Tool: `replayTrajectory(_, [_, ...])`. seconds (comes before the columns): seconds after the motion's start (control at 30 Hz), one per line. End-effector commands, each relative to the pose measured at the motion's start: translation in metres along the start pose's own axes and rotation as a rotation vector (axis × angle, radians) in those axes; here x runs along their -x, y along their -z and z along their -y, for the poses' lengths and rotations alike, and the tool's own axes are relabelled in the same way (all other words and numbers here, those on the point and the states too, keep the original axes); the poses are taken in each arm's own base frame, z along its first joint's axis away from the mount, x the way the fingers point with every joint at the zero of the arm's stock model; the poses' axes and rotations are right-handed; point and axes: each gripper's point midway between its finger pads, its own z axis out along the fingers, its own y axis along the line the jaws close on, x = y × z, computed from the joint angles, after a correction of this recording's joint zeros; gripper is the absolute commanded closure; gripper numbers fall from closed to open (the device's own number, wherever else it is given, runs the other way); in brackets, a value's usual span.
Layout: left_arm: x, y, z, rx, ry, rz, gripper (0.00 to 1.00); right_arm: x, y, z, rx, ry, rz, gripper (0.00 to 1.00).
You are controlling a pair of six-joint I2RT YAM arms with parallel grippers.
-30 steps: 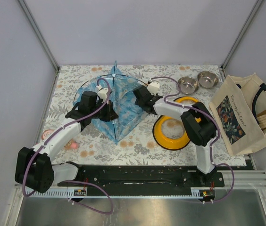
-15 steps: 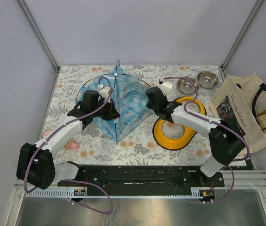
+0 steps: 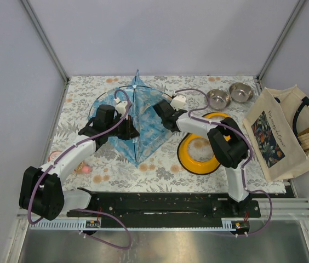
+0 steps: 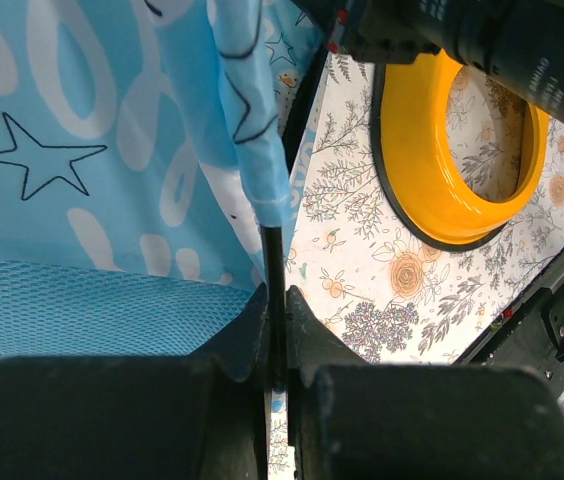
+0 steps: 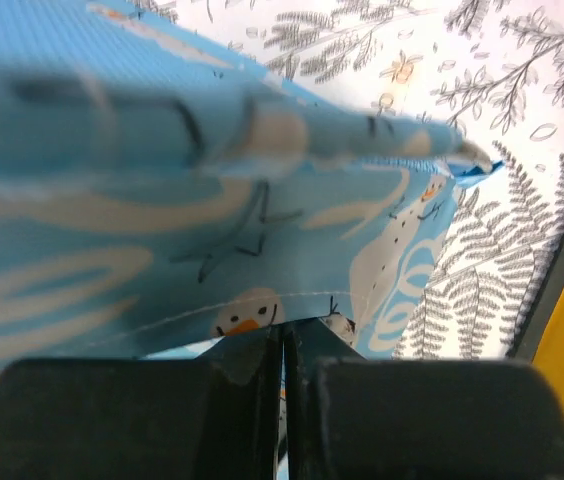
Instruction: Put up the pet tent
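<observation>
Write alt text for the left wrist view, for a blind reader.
The left pincer is shut on a thin black pole emerging from a sleeve of the light-blue star-printed fabric pet tent, which fills the left of the view. To the right, a glossy yellow oval ring lies on the floral tablecloth.

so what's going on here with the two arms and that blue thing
Two robot arms are putting up a pet tent on the floral table. The left gripper is shut on a thin black pole partway up the middle of the tent's front. The right gripper is shut on the printed fabric at the tent's right edge. The tent stands partly raised, its peak toward the back. A yellow ring, two steel bowls and a tote bag sit off to the right, with neither gripper on them.
</observation>
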Motion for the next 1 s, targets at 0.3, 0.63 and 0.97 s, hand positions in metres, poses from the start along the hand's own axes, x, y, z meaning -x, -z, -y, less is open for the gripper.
replayTrajectory(0.3, [-0.006,-0.002,-0.004,0.0,0.094,-0.048,1.0,0.008,-0.015,0.015,-0.225,-0.004,-0.05,0.9])
replayTrajectory(0.63, [0.032,0.012,-0.023,0.058,0.157,0.069,1.0,0.033,0.049,-0.033,0.18,-0.042,-0.118,0.39])
replayTrajectory(0.97, [0.082,0.093,-0.031,0.294,-0.138,0.37,1.0,0.074,0.142,0.006,0.32,-0.052,-0.084,0.25])
